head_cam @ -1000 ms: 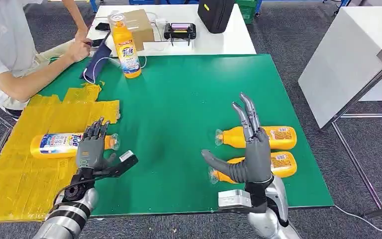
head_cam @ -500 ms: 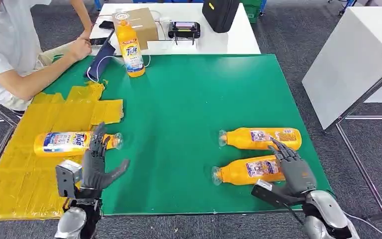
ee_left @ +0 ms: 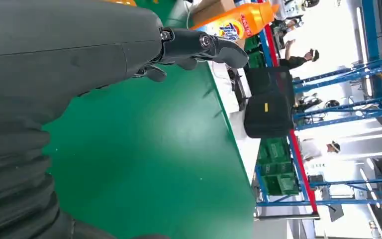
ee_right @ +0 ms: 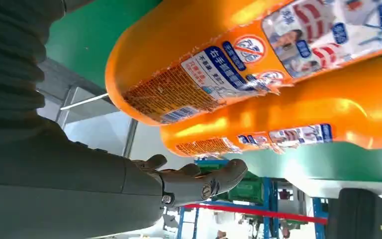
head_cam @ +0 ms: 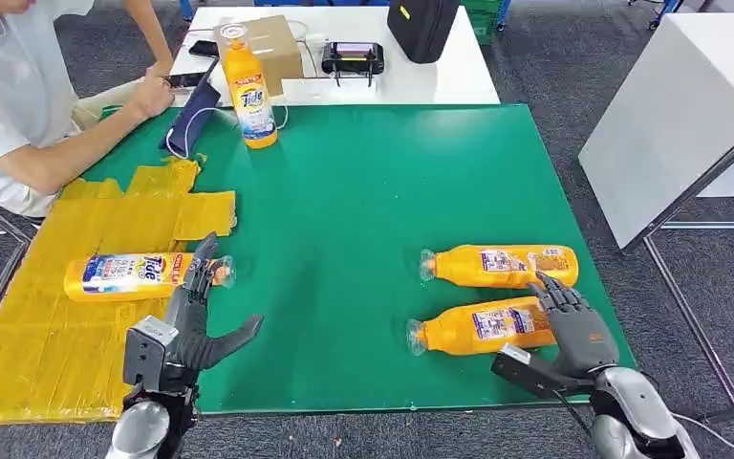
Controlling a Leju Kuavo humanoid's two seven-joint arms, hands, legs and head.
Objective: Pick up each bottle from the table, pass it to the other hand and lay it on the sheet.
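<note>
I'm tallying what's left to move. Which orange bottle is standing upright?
The bottle at the mat's far edge, near the cardboard box. The two by the right hand and the one on the yellow sheet lie flat.

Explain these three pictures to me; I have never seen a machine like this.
This is a humanoid robot with two silver arms ending in many-fingered hands. The wide picture comes from its head, looking down at a green table. The other two come from cameras at its wrists, so they look turned. Its left hand and right hand both hold nothing. Two orange plastic bottles lie near the right hand, one lies on the yellow sheet at, and one stands at the far edge. A person sits beside the table.
</note>
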